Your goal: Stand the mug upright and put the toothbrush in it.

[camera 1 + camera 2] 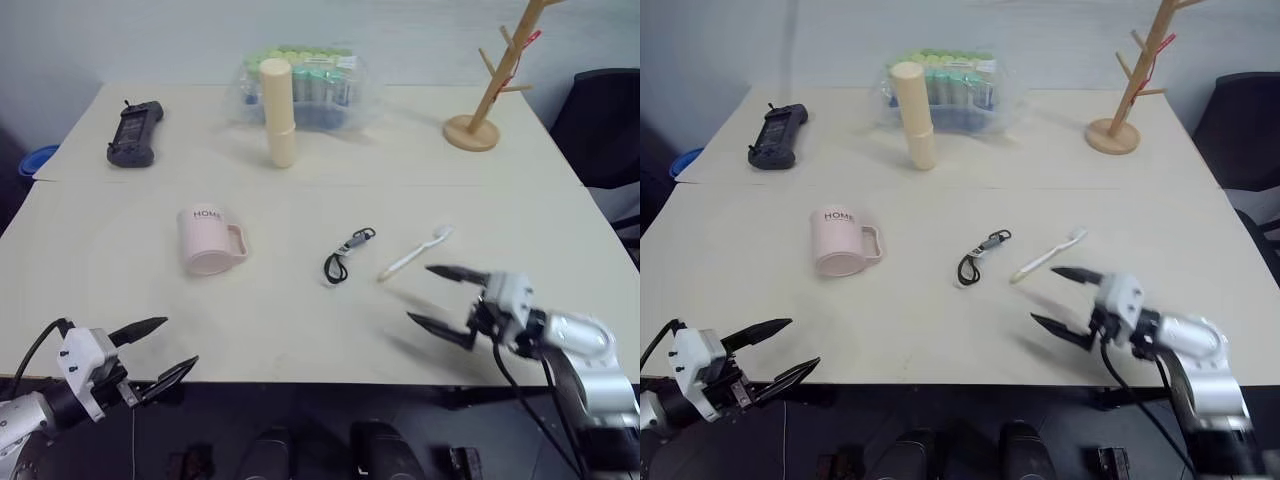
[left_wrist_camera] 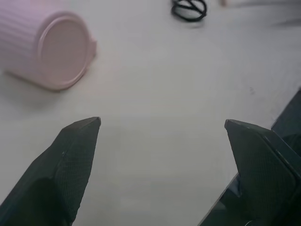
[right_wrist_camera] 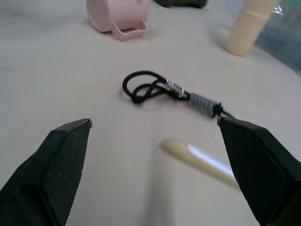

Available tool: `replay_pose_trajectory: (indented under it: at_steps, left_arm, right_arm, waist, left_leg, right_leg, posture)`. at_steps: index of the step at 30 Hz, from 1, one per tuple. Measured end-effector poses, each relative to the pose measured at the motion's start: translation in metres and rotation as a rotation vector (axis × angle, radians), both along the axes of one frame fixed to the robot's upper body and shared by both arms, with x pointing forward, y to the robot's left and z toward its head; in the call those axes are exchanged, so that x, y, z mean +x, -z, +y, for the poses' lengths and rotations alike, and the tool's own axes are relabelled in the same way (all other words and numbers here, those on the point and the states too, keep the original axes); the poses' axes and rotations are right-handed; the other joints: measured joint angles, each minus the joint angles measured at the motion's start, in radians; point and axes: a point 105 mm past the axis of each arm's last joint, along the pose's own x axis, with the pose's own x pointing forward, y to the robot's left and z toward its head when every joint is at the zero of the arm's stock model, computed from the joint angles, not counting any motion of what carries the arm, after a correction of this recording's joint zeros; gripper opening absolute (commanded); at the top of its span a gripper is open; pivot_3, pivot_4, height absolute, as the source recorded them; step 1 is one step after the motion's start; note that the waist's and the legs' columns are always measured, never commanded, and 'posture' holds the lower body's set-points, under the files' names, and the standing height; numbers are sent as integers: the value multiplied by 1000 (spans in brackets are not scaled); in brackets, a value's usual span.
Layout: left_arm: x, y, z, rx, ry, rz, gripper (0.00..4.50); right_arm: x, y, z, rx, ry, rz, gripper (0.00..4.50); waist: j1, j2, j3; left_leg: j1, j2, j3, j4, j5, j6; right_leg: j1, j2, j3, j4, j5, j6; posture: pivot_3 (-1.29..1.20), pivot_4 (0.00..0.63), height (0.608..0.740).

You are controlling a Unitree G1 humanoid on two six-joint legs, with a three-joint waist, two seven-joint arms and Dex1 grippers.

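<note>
Reaching forward over the near edge of the counter (image 1: 300,330), our right pincer (image 1: 438,295) hovers low with its two black fingers spread wide and nothing between them, angled toward our left and pointing at the handle end of the toothbrush (image 1: 413,252), which lies flat just beyond the fingertips. Our left pincer (image 1: 165,352) hangs at the near left corner of the counter, close in, its fingers likewise wide apart and empty, aimed forward and to our right toward the mug (image 1: 208,240). We see the mug lying on its side left of centre, well apart from the left pincer, its "HOME" lettering facing up, its handle toward our right and its flat base turned toward us. A black looped cord (image 1: 346,256) lies between the mug and the toothbrush, near the toothbrush's handle end. Farther back stand a tall cream cylinder (image 1: 278,112), a clear plastic pack of bottles (image 1: 320,82), a wooden peg stand (image 1: 490,90) and a black controller (image 1: 135,133).
</note>
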Motion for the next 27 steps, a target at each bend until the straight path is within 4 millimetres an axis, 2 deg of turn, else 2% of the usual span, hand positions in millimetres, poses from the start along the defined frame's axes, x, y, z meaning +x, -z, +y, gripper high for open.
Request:
replay_pose_trajectory:
  at_steps: [3, 7, 13, 15, 19, 22, 27]
  left_arm:
    - [9, -12, -15, -12, 63, -36, 4500]
    - [22, -19, -31, -28, 119, -50, 4500]
    - [26, -18, -45, -52, 160, -47, 4500]
    - [26, -16, -48, -65, 165, -48, 4500]
    - [25, -8, -55, -76, 179, -49, 4500]
    - [26, 0, -55, -82, 182, -39, 4500]
    - [29, 5, -55, -69, 200, -45, 4500]
  right_arm:
    - [29, -10, 18, -130, -37, -8, 4476]
    - [68, -5, 43, -286, -81, 52, 4476]
    - [99, 13, 62, -469, -97, 96, 4476]
    - [100, 15, 69, -496, -120, 104, 4476]
    - [102, 19, 84, -540, -160, 145, 3633]
    - [100, 22, 91, -565, -180, 177, 2513]
    - [93, 26, 87, -571, -235, 247, 820]
  waist:
    - [0, 0, 0]
    - [-11, 0, 0]
    - [-22, 1, 1]
    - [-25, 1, 1]
    - [-32, 1, 1]
    - [-37, 1, 1]
    - [-38, 1, 1]
  left_leg:
    - [-1, 0, -1, 0, 0, -1]
    - [-2, 0, 0, 1, 1, -1]
    - [-3, 0, 2, 0, 1, -1]
    - [-3, 0, 2, 1, 1, -1]
    - [-3, 0, 1, 3, 1, -2]
    - [-2, 1, 1, 4, 2, -3]
    - [-2, 0, 1, 4, 2, -3]
  right_leg:
    - [-1, 0, -1, -1, 0, 0]
    - [-1, 1, -2, -1, 0, 0]
    - [-2, 1, -3, 1, 0, 0]
    - [-2, 1, -4, 1, 0, 0]
    - [-2, 1, -4, 2, 0, 0]
    - [-2, 1, -4, 4, 0, 0]
    - [-2, 1, -4, 9, 0, 0]
  posture:
    - [0, 150, 740]
    - [0, 150, 740]
    - [0, 150, 740]
    - [0, 150, 740]
    - [0, 150, 740]
    - [0, 150, 740]
    - [0, 150, 740]
